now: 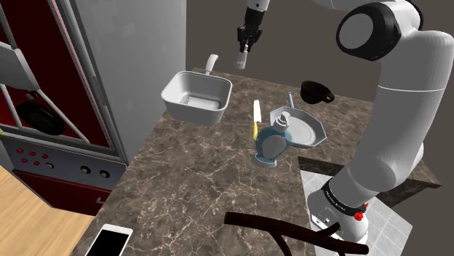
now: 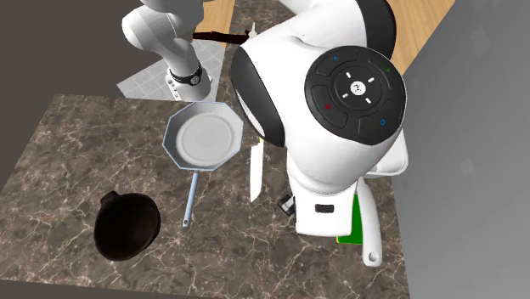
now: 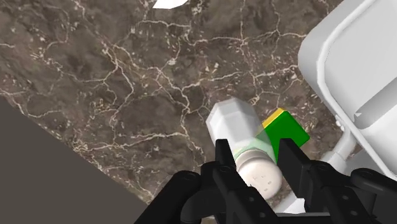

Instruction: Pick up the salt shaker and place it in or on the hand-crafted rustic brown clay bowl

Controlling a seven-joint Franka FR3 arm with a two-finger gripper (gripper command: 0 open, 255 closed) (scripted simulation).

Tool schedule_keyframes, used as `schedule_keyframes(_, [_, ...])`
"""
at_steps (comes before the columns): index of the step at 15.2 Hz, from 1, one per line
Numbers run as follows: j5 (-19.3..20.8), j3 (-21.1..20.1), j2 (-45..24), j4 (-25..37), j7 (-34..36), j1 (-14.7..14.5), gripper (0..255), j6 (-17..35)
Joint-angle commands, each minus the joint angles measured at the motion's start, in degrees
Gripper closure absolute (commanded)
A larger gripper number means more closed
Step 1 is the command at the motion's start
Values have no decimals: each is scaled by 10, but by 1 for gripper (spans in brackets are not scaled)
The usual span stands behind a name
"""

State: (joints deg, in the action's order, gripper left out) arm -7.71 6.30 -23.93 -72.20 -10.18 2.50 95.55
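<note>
Above the marbled counter, the gripper clamps the pale salt shaker, the clasp plain in the wrist view, while the shoulder view adds the dark bowl, well apart.

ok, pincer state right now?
Pincer: closed on the salt shaker, held above the counter.

I find no words, brands or numbers to read. The round black button pad on my arm, upper right of the second exterior view, bears only tiny symbols I cannot make out.
</note>
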Motion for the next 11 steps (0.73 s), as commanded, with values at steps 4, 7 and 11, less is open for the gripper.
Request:
schedule_keyframes(4, [1,7,27,-18,-20,14,255,-11])
schedule_keyframes(7, [2,18,65,-69,-52,32,255,-2])
schedule_keyframes(11, [5,34,106,-120,-95,57,255,4])
